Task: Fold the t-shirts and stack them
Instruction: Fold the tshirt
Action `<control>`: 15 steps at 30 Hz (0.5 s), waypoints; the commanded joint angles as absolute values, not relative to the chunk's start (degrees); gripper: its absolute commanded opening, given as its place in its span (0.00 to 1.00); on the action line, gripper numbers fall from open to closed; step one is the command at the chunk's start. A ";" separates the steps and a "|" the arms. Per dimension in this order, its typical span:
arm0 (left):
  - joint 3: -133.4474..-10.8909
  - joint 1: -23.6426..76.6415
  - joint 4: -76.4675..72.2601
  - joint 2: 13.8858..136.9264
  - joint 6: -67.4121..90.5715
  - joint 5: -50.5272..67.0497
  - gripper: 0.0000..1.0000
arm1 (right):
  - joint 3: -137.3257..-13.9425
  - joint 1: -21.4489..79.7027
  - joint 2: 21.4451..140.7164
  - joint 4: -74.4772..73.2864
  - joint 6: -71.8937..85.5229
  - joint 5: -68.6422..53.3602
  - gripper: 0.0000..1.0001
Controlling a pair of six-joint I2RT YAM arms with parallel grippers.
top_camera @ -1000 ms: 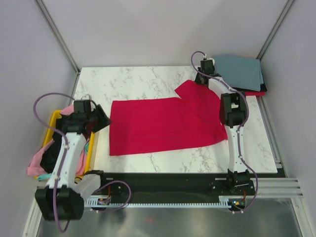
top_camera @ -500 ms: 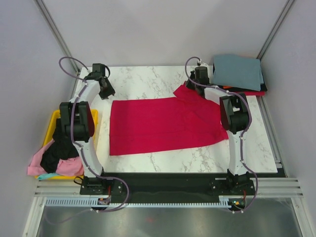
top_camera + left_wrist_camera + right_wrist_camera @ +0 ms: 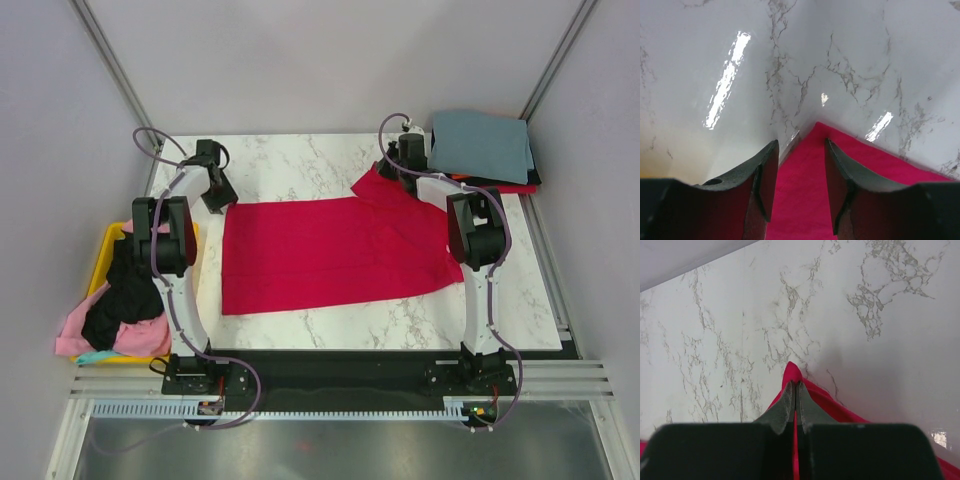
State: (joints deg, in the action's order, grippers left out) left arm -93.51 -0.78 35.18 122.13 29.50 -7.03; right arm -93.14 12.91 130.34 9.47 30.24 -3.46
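Crimson t-shirt (image 3: 330, 250) lies flat and spread across the middle of the desk (image 3: 300, 160), long axis left to right. One short sleeve points to the far right and the straight hem edge is on the left. Left end effector (image 3: 220, 197) is at the far-left corner of the shirt. In the left wrist view, left end effector (image 3: 800, 150) is parted by a moderate gap, with the pointed cloth corner (image 3: 815, 131) lying on the marble between the two fingers. Nothing is clamped, and contact of the fingertips with the desk cannot be judged. Right end effector (image 3: 393, 170) is at the far-right sleeve tip. In the right wrist view, right end effector (image 3: 795, 390) has its fingers pressed together with the red fabric (image 3: 792, 372) pinched between them. A small peak of cloth pokes out just beyond the tips, and the fabric fans out to the near right. Grey-blue t-shirt (image 3: 482, 145) is folded at the far-right corner of the desk, on top of a stack with red and black edges showing under it along the near side. Yellow bin (image 3: 108, 240) stands off the left edge of the desk, holding a heap with a black garment (image 3: 112, 305) on top and a pink garment (image 3: 70, 335) spilling over the near-left rim.
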 commanded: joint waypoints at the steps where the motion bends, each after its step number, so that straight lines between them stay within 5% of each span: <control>1: -95.27 -0.62 33.23 124.10 29.53 -5.89 0.49 | -94.57 12.75 131.13 11.95 30.94 -5.10 0.00; 11: -95.98 -0.70 31.38 125.77 29.09 -3.87 0.45 | -95.01 12.57 131.57 11.60 31.20 -5.98 0.00; 15: -95.89 -0.62 30.41 126.21 28.66 -3.17 0.24 | -95.01 12.48 131.57 11.51 30.85 -6.41 0.00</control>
